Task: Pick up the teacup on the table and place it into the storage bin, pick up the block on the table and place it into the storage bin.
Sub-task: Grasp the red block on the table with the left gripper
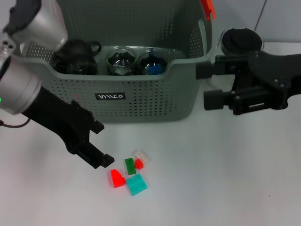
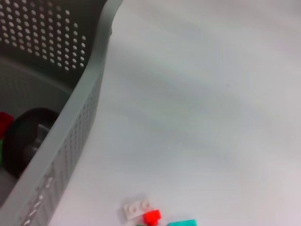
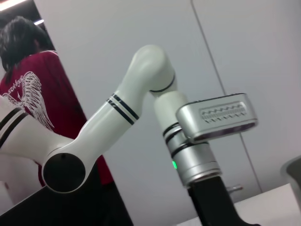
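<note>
Only right wrist view shows, perhaps, a bystander [image 3: 23, 89].

Pretty sure I'm driving this in a robotics lab, not anyone's home. Plain white desk [image 1: 225, 179], bare pale wall panels [image 3: 244, 56] behind, and the right wrist view catches a white arm [image 3: 108, 127] with a green status light plus someone in a red shirt [image 3: 28, 89] standing off behind it. Just past my left jaws it's toy blocks [image 1: 129, 172], classic test props.
</note>
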